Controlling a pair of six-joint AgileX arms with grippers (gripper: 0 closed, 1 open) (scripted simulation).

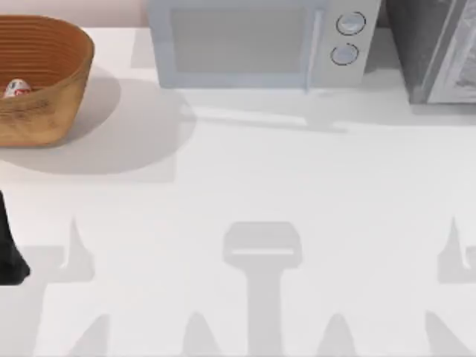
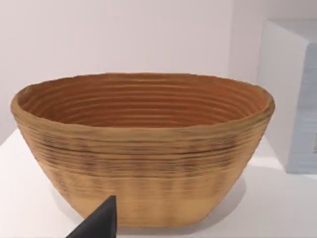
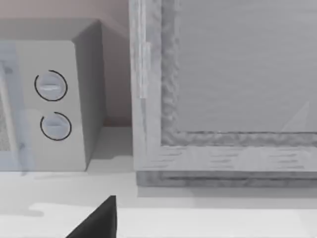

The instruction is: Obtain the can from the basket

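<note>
The basket [image 1: 56,89], a large orange-brown wicker bowl, stands at the table's far left back corner. Inside it, near the left edge of the top view, lies the can [image 1: 16,88], small and white with reddish marks. In the left wrist view the basket [image 2: 143,163] is seen from the side and its near wall hides the can. My left gripper [image 2: 99,225] shows as a dark tip low in front of the basket, apart from it. My left arm [image 1: 9,256] is at the table's left edge, well in front of the basket. My right gripper [image 3: 96,223] faces the back right corner.
A pale microwave [image 1: 260,44] with two round knobs stands at the back centre, to the right of the basket. A grey cabinet [image 1: 439,48] fills the back right corner. White tabletop [image 1: 245,186] stretches across the middle and front.
</note>
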